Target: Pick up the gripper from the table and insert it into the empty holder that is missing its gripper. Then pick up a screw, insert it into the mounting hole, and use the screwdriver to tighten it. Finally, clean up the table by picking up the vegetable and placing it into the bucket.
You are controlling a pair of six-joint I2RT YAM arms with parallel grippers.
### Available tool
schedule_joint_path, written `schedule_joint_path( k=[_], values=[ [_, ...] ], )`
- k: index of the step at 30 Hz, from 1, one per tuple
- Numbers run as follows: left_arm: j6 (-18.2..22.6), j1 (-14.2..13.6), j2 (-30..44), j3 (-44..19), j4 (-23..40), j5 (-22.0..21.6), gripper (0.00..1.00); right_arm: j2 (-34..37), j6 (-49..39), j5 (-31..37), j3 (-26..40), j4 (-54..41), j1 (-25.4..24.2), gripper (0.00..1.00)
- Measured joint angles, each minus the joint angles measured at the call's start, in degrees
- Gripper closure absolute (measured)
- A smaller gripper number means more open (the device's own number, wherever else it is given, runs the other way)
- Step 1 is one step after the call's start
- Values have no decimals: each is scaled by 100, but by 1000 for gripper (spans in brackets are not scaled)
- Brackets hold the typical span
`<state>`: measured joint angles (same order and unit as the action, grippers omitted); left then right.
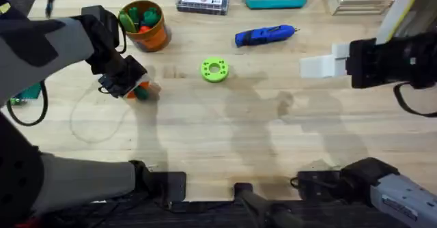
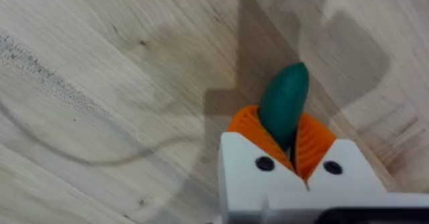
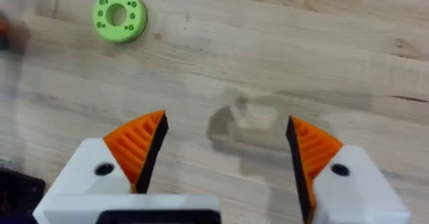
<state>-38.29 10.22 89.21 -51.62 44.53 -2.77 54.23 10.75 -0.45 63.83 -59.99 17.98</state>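
A: Start overhead. Where is the vegetable (image 1: 141,91)?

B: Near the table's (image 1: 205,139) left edge, tucked under the left gripper (image 1: 130,88), with a bit of green and orange showing below the dark wrist. The bucket (image 1: 145,27) stands toward the far left corner, near and beyond the gripper. So the carry runs from the grasp toward the far edge, and the left arm is plainly the nearer one.

A: And the other items?

B: The screwdriver (image 1: 265,35) lies near the far edge around the middle, and a green holed disc (image 1: 214,69) sits between it and the left gripper. The right gripper (image 1: 321,65) hangs over the right side, well apart from all of it.

A: Left wrist view?

B: The left gripper (image 2: 291,140) is clamped on the vegetable (image 2: 284,103); both orange pads (image 2: 247,125) press its sides. Its long axis runs straight out from between the fingers, pointed end forward. Whether it is off the wood, I cannot tell.

A: Right wrist view?

B: The right gripper (image 3: 224,147) is spread wide, holding nothing, bare planks between its pads. The disc (image 3: 119,15) lies farther off.

A: Your judgement?

B: Cleanup step, with the vegetable secured; lifting it over the bucket's rim remains.
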Motion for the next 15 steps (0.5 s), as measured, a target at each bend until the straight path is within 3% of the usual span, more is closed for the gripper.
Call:
schedule_joint_path(
  k=[1, 2, 7, 8, 15],
  values=[
    [8, -1, -3, -1, -12, 8, 952, -2, -1, 0, 0, -4, 0, 8],
    [5, -1, -3, -6, -19, 3, 974, -2, -1, 0, 0, -2, 0, 8],
    [66, 13, 6, -64, 63, 149, 969, 1, -1, 0, 0, -2, 0, 8],
    [529, -18, 118, -676, 638, 656, 969, 1, 2, 0, 0, 1, 0, 7],
    [1618, -181, 146, -2484, 1385, 1014, 969, -2, -1, 0, 0, -2, 0, 8]
  ],
)
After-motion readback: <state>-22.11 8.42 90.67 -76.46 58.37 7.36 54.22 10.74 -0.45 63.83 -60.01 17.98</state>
